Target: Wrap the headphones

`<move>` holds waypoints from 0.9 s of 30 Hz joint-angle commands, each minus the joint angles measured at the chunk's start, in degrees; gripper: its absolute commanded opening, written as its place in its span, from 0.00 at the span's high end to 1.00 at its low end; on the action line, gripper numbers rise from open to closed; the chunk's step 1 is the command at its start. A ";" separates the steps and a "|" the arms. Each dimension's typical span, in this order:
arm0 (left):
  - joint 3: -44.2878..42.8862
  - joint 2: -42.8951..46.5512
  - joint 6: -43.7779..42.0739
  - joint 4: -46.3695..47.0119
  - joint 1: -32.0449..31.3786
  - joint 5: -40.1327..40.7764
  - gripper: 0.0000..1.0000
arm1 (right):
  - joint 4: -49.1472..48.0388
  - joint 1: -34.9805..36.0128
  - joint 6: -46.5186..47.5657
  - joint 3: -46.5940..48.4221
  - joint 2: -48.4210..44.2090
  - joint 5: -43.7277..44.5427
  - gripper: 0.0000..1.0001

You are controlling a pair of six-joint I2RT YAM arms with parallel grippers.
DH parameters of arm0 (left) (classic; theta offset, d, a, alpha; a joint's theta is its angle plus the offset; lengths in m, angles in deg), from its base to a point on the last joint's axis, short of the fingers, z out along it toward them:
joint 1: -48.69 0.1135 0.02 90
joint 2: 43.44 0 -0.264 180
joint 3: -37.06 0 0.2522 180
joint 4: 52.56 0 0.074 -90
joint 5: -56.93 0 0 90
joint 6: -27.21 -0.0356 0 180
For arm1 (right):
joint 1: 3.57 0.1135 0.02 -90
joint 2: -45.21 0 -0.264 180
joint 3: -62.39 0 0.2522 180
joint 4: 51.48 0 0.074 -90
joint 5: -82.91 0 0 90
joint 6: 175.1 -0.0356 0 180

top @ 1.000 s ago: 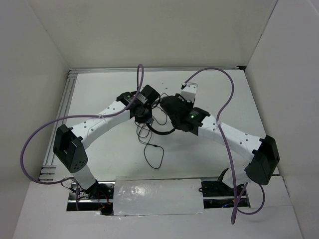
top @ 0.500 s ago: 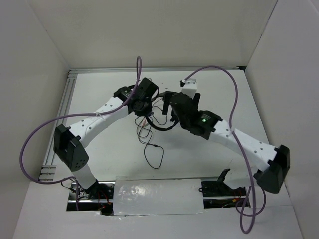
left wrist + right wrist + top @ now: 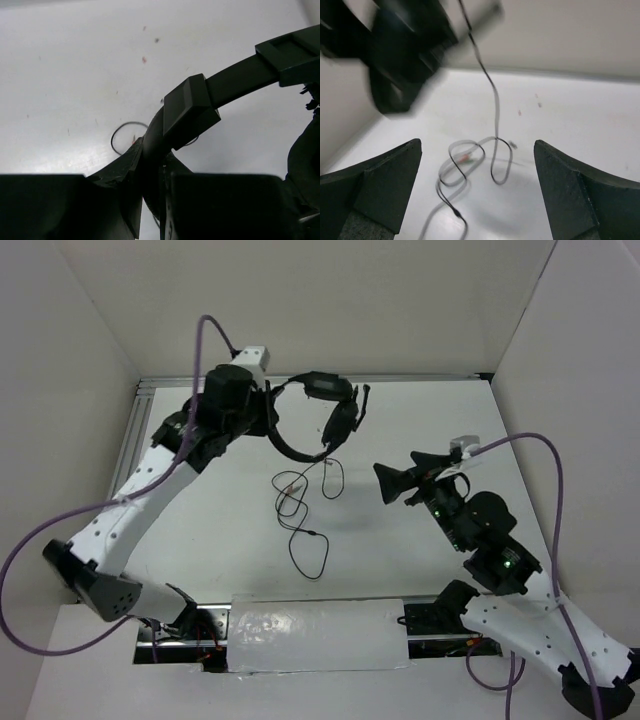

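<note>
Headphones (image 3: 338, 420) hang at twelve o'clock, headband pinched in the left gripper (image 3: 262, 410), right gripper (image 3: 392, 483) wide and empty at three o'clock; trailing cord (image 3: 495, 110) could tangle if swung before being gathered.

White table (image 3: 420, 430), matte, with a few reddish specks (image 3: 144, 59) in the left wrist view. White walls (image 3: 330, 300) on three sides. Aluminium rail (image 3: 125, 440) along the left edge, far rail (image 3: 420, 378) along the back. Glossy white panel (image 3: 318, 635) at the near edge, loose wiring (image 3: 175, 632) just left of it.
</note>
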 commanded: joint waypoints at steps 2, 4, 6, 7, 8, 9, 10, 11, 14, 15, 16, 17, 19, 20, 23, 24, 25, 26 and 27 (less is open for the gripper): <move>-4.79 8.79 -2.24 9.57 0.74 -6.60 1.00 | -10.41 -3.90 2.28 -9.92 2.82 -8.73 0.00; -7.26 9.15 -1.71 8.52 0.74 -8.00 1.00 | -14.75 -6.28 3.94 -12.48 5.11 -15.30 0.00; -10.69 9.15 -0.65 6.76 0.74 -8.88 1.00 | -22.48 -7.94 6.39 -16.00 9.85 -17.88 0.00; -12.96 9.06 0.05 5.54 0.74 -9.67 1.00 | -26.85 -8.30 7.19 -17.05 11.61 -21.89 0.00; -13.94 8.89 0.23 5.09 0.65 -10.37 1.00 | -29.07 -8.65 8.33 -17.32 15.45 -22.89 0.00; -15.43 8.89 -0.03 4.91 0.74 -11.25 1.00 | -31.01 -8.83 8.95 -17.33 17.49 -24.99 0.00; -16.23 8.89 0.05 4.82 0.74 -12.04 1.00 | -34.60 -8.83 9.48 -17.33 19.34 -26.05 0.00; -17.46 8.80 0.14 4.47 0.74 -13.27 1.00 | -34.63 -8.75 10.18 -17.15 22.75 -26.85 0.00; -19.74 7.92 0.49 3.68 0.74 -13.29 1.00 | -42.44 -8.74 10.02 -16.80 27.00 -30.71 0.00; -20.02 7.57 0.49 3.42 0.74 -13.28 1.00 | -45.15 -8.66 9.58 -16.62 28.05 -31.59 0.00; -20.19 7.57 0.58 3.33 0.74 -13.02 1.00 | -46.83 -8.66 7.92 -16.71 28.32 -31.34 0.00; -20.02 7.57 0.58 3.07 0.74 -13.11 1.00 | -49.02 -8.57 6.43 -16.80 28.67 -30.12 0.00; -19.58 7.83 0.76 3.15 0.65 -13.28 1.00 | -53.96 -8.66 3.53 -16.89 29.55 -24.87 0.00; -19.23 7.92 0.93 2.80 0.74 -13.19 1.00 | -54.66 -8.57 3.08 -16.80 29.64 -23.18 0.00; -19.05 8.27 1.28 1.93 0.74 -12.84 1.00 | -50.82 -8.57 5.35 -15.83 28.24 -23.16 0.00; -18.97 8.53 1.46 1.83 0.65 -12.84 1.00 | -48.11 -8.57 5.96 -15.92 27.02 -23.60 0.00; -18.79 8.53 1.46 1.83 0.74 -12.84 1.00 | -47.56 -8.57 6.93 -16.53 26.22 -23.95 0.00; -18.18 8.80 1.63 1.92 0.74 -12.84 1.00 | -47.90 -8.57 7.89 -17.14 25.69 -25.35 0.00; -17.83 8.97 1.90 2.18 0.74 -12.84 1.00 | -47.73 -8.57 9.21 -18.46 24.56 -25.79 0.00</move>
